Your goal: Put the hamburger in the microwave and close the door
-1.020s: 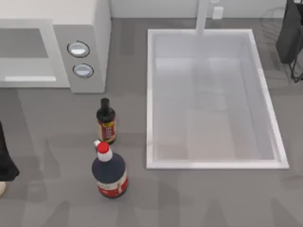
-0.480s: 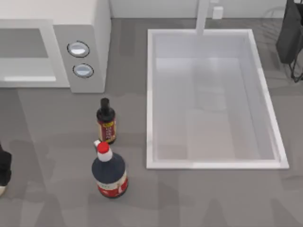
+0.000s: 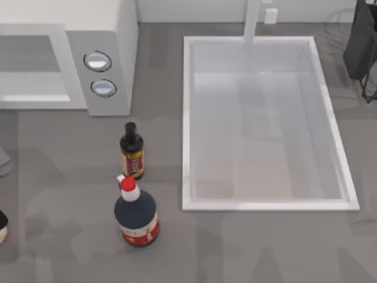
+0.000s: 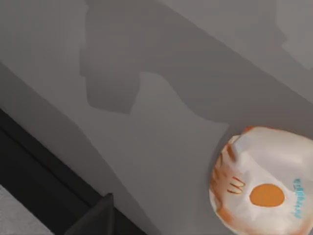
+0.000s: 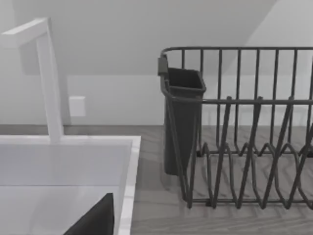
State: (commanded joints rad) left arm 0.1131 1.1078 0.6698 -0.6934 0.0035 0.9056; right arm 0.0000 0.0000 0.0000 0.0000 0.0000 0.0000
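The microwave (image 3: 112, 35) stands at the back left, with two round knobs on its grey side panel. Its door (image 3: 32, 56) is open, and the cavity shows beside that panel. In the left wrist view the hamburger (image 4: 264, 188), round, pale and orange, lies on the grey table below the camera. A pale sliver of it shows at the left edge (image 3: 2, 234) of the top view, under a dark bit of my left arm (image 3: 2, 219). One dark finger (image 4: 95, 218) of the left gripper shows, apart from the hamburger. One finger (image 5: 95, 218) of the right gripper shows near the sink.
A small dark sauce bottle (image 3: 131, 151) and a big round red-capped bottle (image 3: 136, 213) stand left of the white sink basin (image 3: 265, 205). A dark wire dish rack (image 5: 244, 147) with a cutlery holder (image 3: 359, 41) sits at the back right.
My left arm has drawn back off the top view's left edge. Its large dark shape has shrunk to a sliver. The bottles and the microwave have not moved.
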